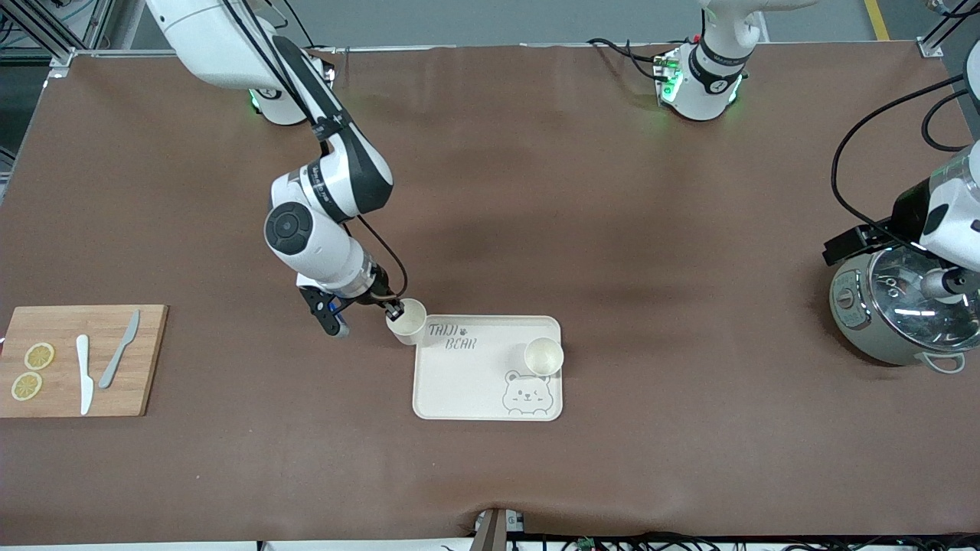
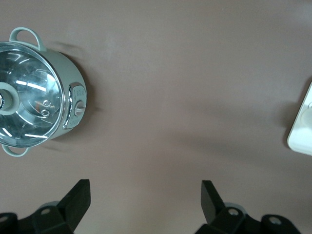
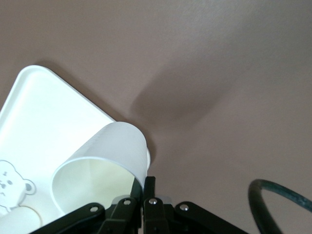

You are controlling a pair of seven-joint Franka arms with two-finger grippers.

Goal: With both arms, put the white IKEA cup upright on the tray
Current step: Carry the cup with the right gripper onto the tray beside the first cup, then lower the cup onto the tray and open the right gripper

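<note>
White cup [image 3: 105,161] hangs pinched by its rim in the right gripper [image 3: 146,187] over the tray [image 1: 459,383] corner. The left wrist view shows the left gripper [image 2: 145,199] spread wide, empty, near the pot [image 2: 36,92].

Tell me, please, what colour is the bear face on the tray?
Grey, on the cream tray; the front view shows it best.
</note>
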